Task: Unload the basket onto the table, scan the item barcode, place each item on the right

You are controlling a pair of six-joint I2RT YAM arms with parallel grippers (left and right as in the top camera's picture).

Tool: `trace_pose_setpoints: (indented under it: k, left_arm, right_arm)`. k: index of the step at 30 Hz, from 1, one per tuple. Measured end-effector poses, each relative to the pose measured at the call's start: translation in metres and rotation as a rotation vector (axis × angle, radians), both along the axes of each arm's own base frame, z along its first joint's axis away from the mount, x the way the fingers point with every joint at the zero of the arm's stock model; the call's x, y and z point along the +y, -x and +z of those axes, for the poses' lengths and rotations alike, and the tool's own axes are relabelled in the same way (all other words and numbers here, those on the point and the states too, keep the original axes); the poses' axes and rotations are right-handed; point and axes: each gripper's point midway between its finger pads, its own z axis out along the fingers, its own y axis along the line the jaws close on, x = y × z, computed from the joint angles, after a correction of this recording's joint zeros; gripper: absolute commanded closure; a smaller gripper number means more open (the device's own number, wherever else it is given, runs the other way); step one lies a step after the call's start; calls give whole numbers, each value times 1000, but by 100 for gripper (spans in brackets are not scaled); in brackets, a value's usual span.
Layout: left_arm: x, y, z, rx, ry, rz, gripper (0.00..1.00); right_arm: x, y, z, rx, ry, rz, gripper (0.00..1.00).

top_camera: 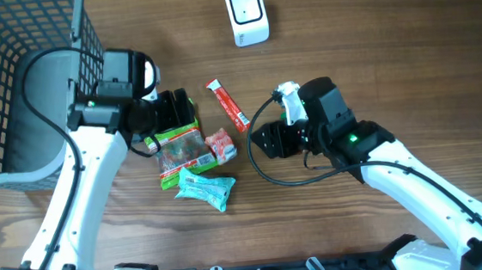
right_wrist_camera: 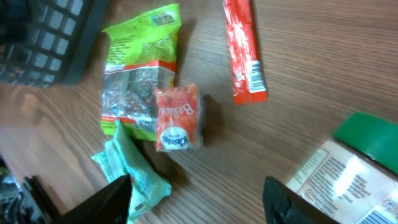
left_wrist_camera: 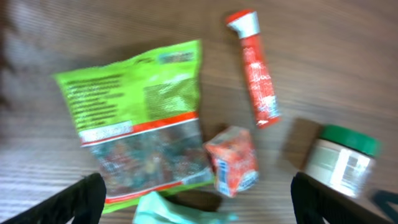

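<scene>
Over green bag [left_wrist_camera: 137,118], left claw [left_wrist_camera: 199,196] spread apart; right claw [right_wrist_camera: 198,190] apart too, near orange packet [right_wrist_camera: 177,118].

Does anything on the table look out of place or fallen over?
The green-lidded jar seems to lie on its side. The orange packet and teal packet overlap the green bag, hiding part of it.

overhead downward, wrists close, sharing bag [left_wrist_camera: 137,118]
</scene>
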Motion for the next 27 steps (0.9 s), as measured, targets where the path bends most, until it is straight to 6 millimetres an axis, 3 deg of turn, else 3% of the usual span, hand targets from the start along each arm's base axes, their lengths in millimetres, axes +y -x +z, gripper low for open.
trace_pose_setpoints:
  k: [2,5,7,11,12,14,17,19,21,24,26,27]
  left_arm:
    - [7,-2,-22,1,-30,35,1]
    - [11,-4,-50,9,-50,57,1]
    - [9,-16,-55,-27,-55,48,1]
    - [0,-28,-60,-65,-73,-5,0]
    - [1,-28,-65,-55,-100,-8,6]
    - [6,-35,-73,-63,-141,15,24]
    - [-12,-69,-61,-201,-53,54,46]
    - [-30,-77,-56,-237,12,90,45]
    - [-57,-79,-62,-238,60,89,45]
    - [-94,-86,-97,-222,88,75,45]
    - [-100,-89,-121,-202,85,88,48]
    - [-100,-93,-128,-205,85,98,57]
  right_arm:
    - [-10,3,6,43,70,-23,20]
    - [-33,-10,51,14,209,-108,13]
    - [-49,-11,66,31,247,-155,13]
    - [-101,-17,52,166,288,-311,12]
    - [-109,-23,40,206,298,-337,12]
    - [-109,-28,26,243,313,-337,10]
    - [-105,-37,8,268,320,-326,9]
    - [-104,-39,2,279,328,-321,9]
    - [-104,-40,2,272,330,-312,8]
    - [-104,-40,2,265,332,-296,8]
    - [-104,-40,2,261,334,-291,8]
    - [-104,-40,2,261,334,-290,8]
